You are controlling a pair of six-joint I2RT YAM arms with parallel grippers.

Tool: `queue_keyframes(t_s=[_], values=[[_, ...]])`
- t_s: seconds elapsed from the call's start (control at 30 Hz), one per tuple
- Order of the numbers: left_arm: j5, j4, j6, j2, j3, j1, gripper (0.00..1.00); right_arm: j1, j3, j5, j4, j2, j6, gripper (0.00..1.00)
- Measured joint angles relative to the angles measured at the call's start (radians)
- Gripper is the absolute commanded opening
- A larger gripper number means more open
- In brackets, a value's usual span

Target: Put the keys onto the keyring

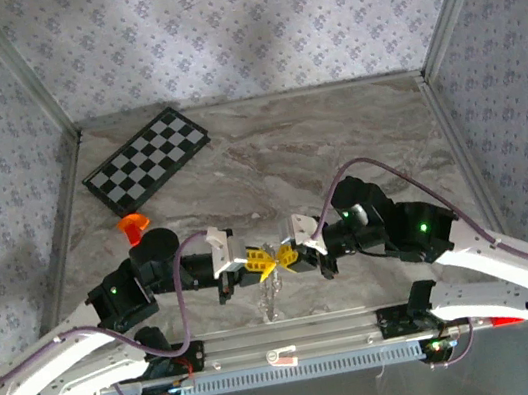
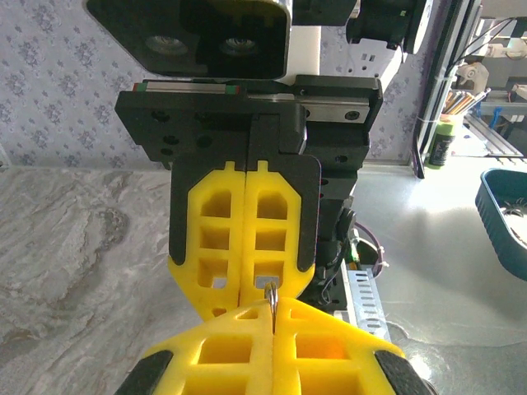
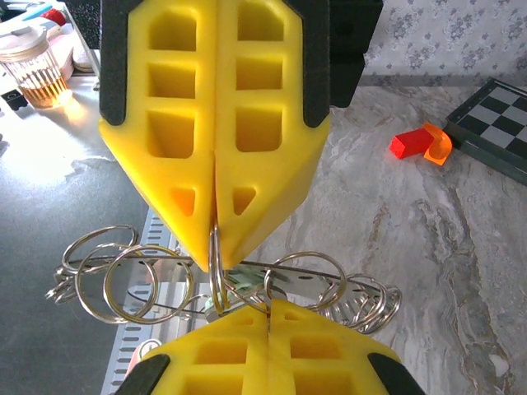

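left pincer and right pincer clenched tip-to-tip on keyring, gripped stretch hidden

Shiny metal keyring, matt yellow plastic right gripper, smooth marble-look table, orange plastic piece.

The keyring is a thin silvery wire ring strung with many small silvery loops that fan out to either side. It hangs above the table, pinched at its upper part between the closed tips of the left gripper and right gripper. The key shows as a pale green bit among the loops, mostly hidden.
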Motion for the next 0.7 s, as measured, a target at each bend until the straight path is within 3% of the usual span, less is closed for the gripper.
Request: queue_keyframes(t_s=[0.17, 0.47, 0.7], values=[[0.000, 0.000, 0.000, 0.000, 0.000, 0.000, 0.00, -0.001, 0.000, 0.000, 0.000, 0.000, 0.000, 0.01], [0.000, 0.024, -0.004, -0.014, 0.000, 0.000, 0.00, -0.007, -0.037, 0.016, 0.017, -0.039, 0.023, 0.29], [0.000, 0.047, -0.008, -0.026, 0.000, 0.000, 0.00, -0.007, -0.080, 0.019, 0.045, -0.077, 0.056, 0.43]])
